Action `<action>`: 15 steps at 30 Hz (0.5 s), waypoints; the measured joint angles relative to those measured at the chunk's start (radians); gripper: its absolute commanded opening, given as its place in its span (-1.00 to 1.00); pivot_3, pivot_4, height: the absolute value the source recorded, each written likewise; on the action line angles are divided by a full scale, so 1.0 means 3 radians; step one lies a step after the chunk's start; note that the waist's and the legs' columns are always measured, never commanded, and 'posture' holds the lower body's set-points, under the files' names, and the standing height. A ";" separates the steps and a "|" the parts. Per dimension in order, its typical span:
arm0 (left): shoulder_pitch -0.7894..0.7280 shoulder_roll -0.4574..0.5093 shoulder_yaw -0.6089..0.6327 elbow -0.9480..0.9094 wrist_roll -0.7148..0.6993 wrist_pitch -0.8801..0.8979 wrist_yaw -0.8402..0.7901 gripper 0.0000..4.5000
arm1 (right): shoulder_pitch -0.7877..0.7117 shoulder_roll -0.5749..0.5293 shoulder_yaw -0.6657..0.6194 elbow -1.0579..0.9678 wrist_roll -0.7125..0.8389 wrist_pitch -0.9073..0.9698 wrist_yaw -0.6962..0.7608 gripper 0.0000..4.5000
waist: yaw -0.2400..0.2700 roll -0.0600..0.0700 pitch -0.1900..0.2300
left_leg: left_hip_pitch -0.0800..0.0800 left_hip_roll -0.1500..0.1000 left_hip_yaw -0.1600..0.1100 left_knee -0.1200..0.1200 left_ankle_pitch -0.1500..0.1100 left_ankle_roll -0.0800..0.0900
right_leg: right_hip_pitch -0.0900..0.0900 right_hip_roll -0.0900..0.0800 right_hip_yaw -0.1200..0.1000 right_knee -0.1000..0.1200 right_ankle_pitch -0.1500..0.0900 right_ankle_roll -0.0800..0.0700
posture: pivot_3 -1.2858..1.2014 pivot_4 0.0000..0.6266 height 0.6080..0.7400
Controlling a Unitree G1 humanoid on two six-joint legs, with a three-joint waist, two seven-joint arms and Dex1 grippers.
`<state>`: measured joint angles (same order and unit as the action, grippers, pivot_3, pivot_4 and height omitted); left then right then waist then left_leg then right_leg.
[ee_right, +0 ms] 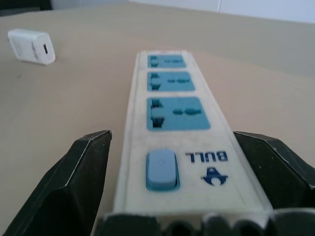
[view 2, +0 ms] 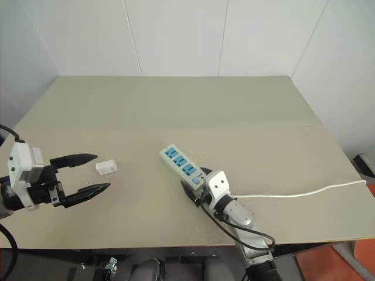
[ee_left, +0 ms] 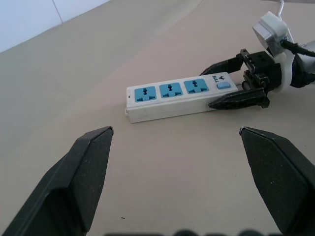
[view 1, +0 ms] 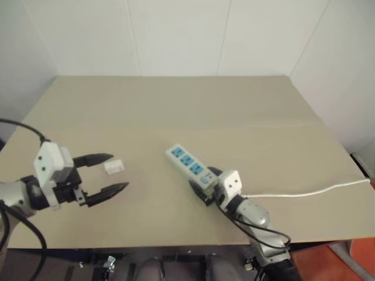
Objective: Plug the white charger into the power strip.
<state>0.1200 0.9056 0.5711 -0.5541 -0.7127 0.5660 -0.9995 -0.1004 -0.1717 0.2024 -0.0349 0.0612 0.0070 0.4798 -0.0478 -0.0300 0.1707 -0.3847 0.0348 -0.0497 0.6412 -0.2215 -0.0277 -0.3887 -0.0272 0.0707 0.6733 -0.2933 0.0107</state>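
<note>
Right wrist view shows the power strip (ee_right: 174, 128): a long white plastic bar with three blue socket faces and a blue switch, lying between the wide-open fingers of the right gripper (view 1: 202, 186). The white charger (view 1: 114, 167), a small smooth box, lies on the matte beige table (view 1: 176, 111), beside the left gripper (view 1: 108, 174), open and empty.

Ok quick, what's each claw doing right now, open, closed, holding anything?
Left claw: open, empty, beside the white charger.
Right claw: open, fingers on either side of the power strip's switch end, not closed on it.
</note>
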 measured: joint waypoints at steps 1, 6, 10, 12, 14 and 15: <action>0.0000 0.0000 0.0001 0.0000 0.0000 -0.0002 0.0001 1.00 | -0.0002 -0.0010 0.0005 -0.0002 -0.0001 0.0002 0.0002 0.99 | 0.0001 -0.0001 -0.0001 | -0.0001 0.0000 -0.0001 0.0000 0.0000 0.0000 | 0.0000 0.0000 0.0000 0.0000 0.0000 0.0000 | 0.03 -0.52 1.00; 0.0013 -0.0001 0.0002 0.0000 0.0000 -0.0016 0.0002 1.00 | -0.0012 -0.0014 -0.0003 -0.0002 0.0009 0.0029 0.0002 0.99 | 0.0005 -0.0002 -0.0001 | 0.0000 0.0000 -0.0001 0.0000 0.0000 0.0000 | 0.0000 0.0000 -0.0001 0.0000 0.0000 0.0000 | 0.03 -0.52 1.00; 0.0013 -0.0004 0.0002 0.0000 0.0001 -0.0074 0.0006 1.00 | -0.0100 0.0015 0.0020 0.0096 0.0002 0.0029 0.0006 0.99 | -0.0012 -0.0004 -0.0002 | 0.0004 0.0002 0.0000 0.0000 0.0000 0.0000 | 0.0002 0.0002 0.0000 0.0001 0.0000 0.0000 | 0.03 -0.52 1.00; 0.0013 -0.0004 0.0002 0.0000 0.0001 -0.0079 0.0008 1.00 | -0.0148 0.0050 0.0036 0.0156 0.0004 0.0049 0.0017 0.99 | -0.0026 -0.0005 -0.0003 | 0.0006 0.0003 0.0000 0.0000 0.0000 0.0000 | 0.0003 0.0003 0.0001 0.0003 0.0001 -0.0001 | 0.03 -0.52 1.00; 0.0013 -0.0004 0.0002 0.0001 0.0001 -0.0082 0.0011 1.00 | -0.0228 0.0103 0.0041 0.0207 0.0034 0.0161 0.0054 0.99 | -0.0054 -0.0011 -0.0007 | 0.0012 0.0006 0.0000 0.0000 0.0000 0.0000 | 0.0006 0.0007 0.0002 0.0005 0.0002 -0.0003 | 0.03 -0.52 1.00; 0.0013 -0.0004 0.0001 0.0001 0.0001 -0.0083 0.0012 1.00 | -0.0276 0.0120 0.0042 0.0237 0.0049 0.0224 0.0071 0.99 | -0.0073 -0.0014 -0.0008 | 0.0015 0.0008 0.0000 0.0000 0.0000 0.0000 | 0.0007 0.0009 0.0003 0.0006 0.0002 -0.0004 | 0.03 -0.52 1.00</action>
<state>0.1238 0.9045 0.5715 -0.5538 -0.7124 0.5411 -0.9958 -0.1833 -0.1356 0.2151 0.0363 0.0758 0.0741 0.5011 -0.0695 -0.0342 0.1682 -0.3801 0.0372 -0.0496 0.6412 -0.2214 -0.0278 -0.3865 -0.0244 0.0717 0.6750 -0.2926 0.0096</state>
